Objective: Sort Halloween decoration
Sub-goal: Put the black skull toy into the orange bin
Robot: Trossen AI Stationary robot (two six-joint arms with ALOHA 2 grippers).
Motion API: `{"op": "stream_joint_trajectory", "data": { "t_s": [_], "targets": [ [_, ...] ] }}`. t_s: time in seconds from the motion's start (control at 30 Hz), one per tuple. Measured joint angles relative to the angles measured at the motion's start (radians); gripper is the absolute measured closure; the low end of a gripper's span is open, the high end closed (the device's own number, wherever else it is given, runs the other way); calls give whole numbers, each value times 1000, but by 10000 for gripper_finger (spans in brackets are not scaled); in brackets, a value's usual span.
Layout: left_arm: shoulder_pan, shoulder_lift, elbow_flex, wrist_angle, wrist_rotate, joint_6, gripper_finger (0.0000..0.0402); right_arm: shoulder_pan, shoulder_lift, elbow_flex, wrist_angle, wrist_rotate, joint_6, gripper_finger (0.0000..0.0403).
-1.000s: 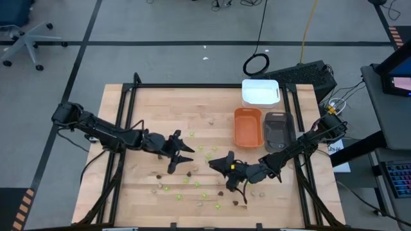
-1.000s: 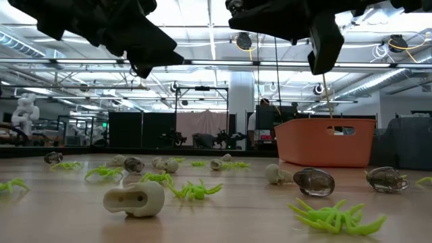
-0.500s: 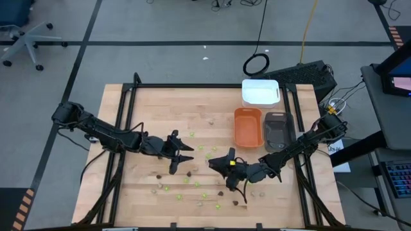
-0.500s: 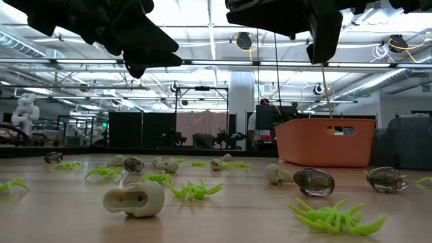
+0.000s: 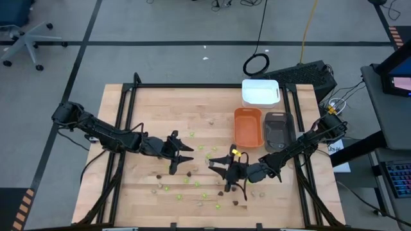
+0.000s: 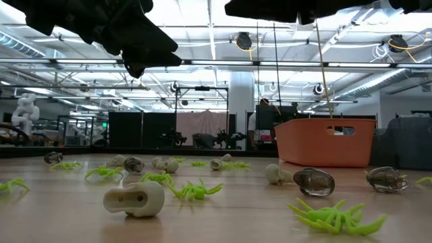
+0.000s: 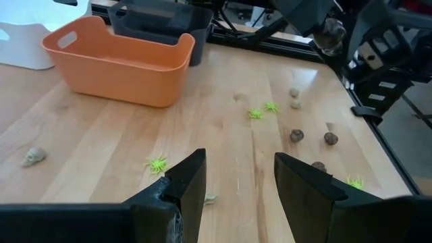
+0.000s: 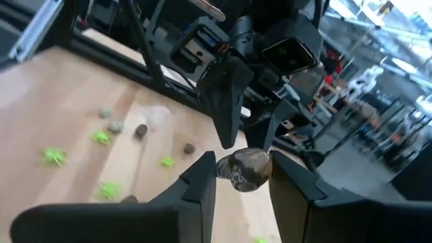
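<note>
Near bench (image 5: 148,102) edge: green spiders (image 6: 334,217) and pale skull (image 6: 135,199) scattered. Mid-bench: right hand (image 8: 241,177) raised, clamped on dark brown skull (image 8: 244,169); left hand (image 7: 237,177) beside, fingers apart, holding nothing. Farther back: orange tray (image 5: 248,127), grey tray (image 5: 279,131), white tray (image 5: 260,92).
</note>
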Motion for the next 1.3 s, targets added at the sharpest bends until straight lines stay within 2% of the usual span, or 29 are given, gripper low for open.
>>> {"op": "stream_joint_trajectory", "data": {
  "t_s": [0.13, 0.3, 0.6, 0.77, 0.97, 1.13, 1.3],
  "targets": [
    [0, 0, 0, -2, 0, 0, 228, 0, 0, 0, 0, 0, 60, 313],
    [1, 0, 0, -2, 0, 0, 228, 0, 0, 0, -3, 0, 51, 313],
    [1, 0, 0, -2, 0, 1, 228, 4, 0, 0, -32, 1, -198, 313],
    [1, 0, 0, -2, 0, 1, 228, 4, 0, 0, -32, 2, -277, 312],
    [1, 0, 0, -2, 0, 2, 228, 4, 0, 0, -38, 10, -227, 312],
    [1, 0, 0, -3, 0, 2, 228, 10, -3, 0, -48, 94, -220, 312],
    [1, 0, 0, -8, 0, 9, 228, 11, -74, 0, -202, 133, -145, 312]
  ]
}}
